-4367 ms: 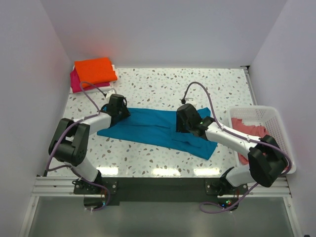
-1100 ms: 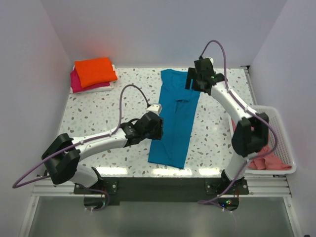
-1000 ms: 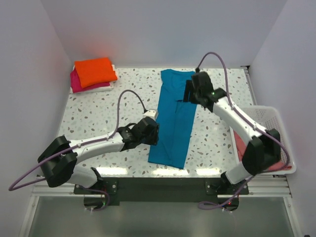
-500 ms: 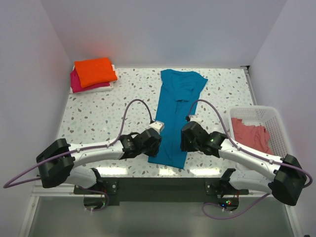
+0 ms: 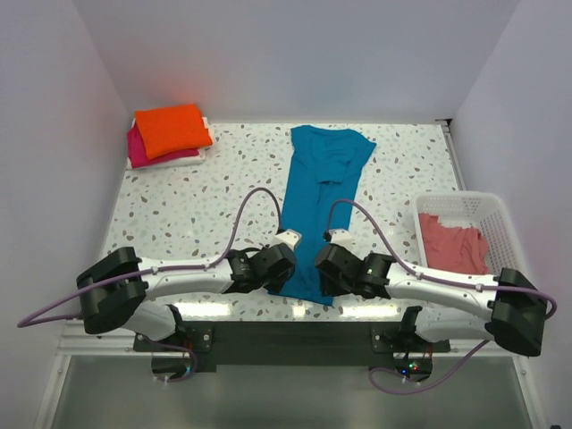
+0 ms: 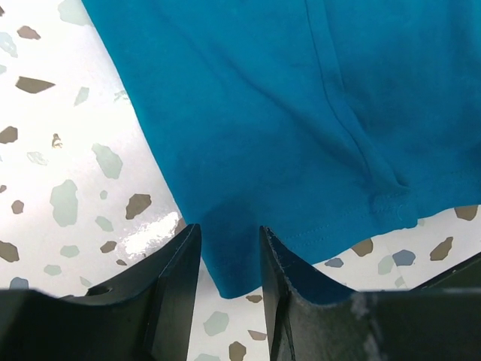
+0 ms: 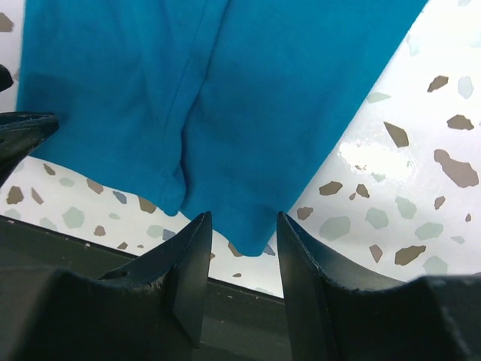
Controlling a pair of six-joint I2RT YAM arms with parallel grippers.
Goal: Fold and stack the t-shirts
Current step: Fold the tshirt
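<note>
The teal blue t-shirt (image 5: pixel 322 183) lies folded into a long strip down the middle of the table, collar end far, hem near. My left gripper (image 5: pixel 279 275) is open at the hem's near left corner (image 6: pixel 233 263), which lies between its jaws. My right gripper (image 5: pixel 323 273) is open at the near right corner (image 7: pixel 255 226), which lies between its jaws. The orange t-shirt (image 5: pixel 172 129) lies folded on the magenta pink one (image 5: pixel 136 148) at the far left. The salmon pink t-shirt (image 5: pixel 456 246) sits crumpled in the basket.
A white mesh basket (image 5: pixel 500 219) stands at the table's right edge. The table's dark front edge (image 7: pixel 225 301) is right under both grippers. White walls close in the left, back and right sides.
Both arms came down to the near hem of the teal shirt; the right arm swung from the collar end to the front. The shirt has turned from crosswise to lengthwise.
</note>
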